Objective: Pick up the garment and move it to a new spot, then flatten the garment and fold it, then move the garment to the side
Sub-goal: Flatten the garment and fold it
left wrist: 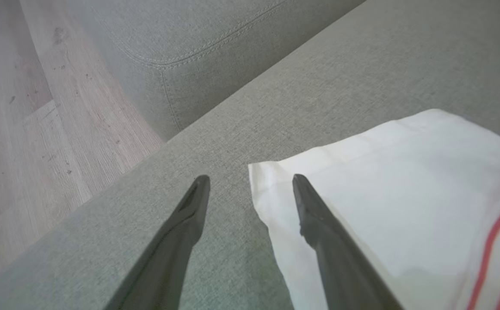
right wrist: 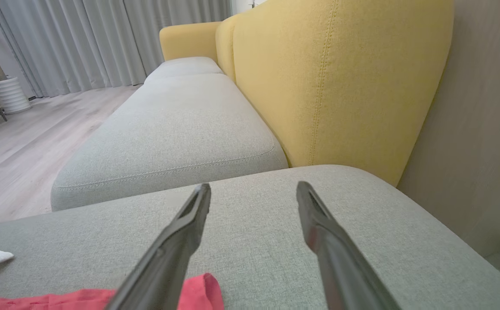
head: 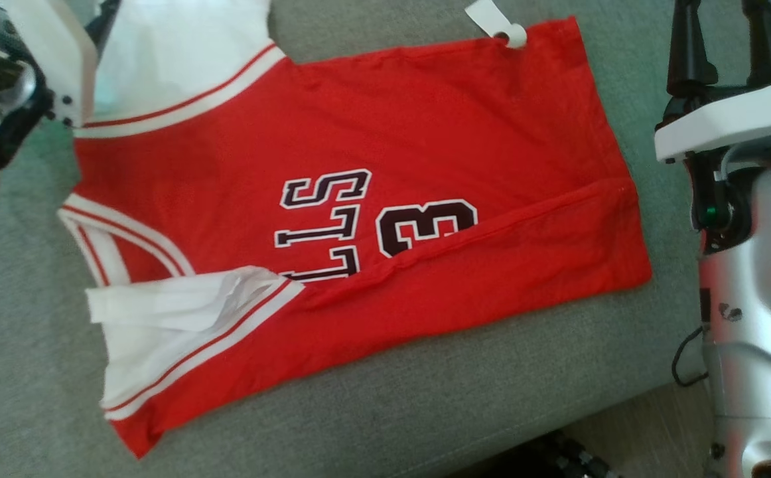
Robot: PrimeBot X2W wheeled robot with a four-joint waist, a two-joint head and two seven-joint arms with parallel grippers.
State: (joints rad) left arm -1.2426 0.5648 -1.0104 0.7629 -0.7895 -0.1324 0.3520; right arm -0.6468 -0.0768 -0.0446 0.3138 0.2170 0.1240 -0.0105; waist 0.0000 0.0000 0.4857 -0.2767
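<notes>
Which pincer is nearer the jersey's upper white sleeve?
Left. The left pincer is open at the corner of the sleeve; the right pincer is open beyond the red hem.

Left gripper point(left wrist: 251, 183) and right gripper point(right wrist: 254, 189) each spread two long dark fingers wide apart; the silver-and-white right arm point(head: 754, 292) rises along the head view's right edge.

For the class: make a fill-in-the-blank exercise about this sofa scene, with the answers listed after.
The jersey lying on the grey cushion is mostly ____. The sleeve by the left hand is ____. The sofa backrest beyond the right hand is ____. Both hands hold nothing; their fingers stand ____.
Answers: red; white; yellow; open.
</notes>
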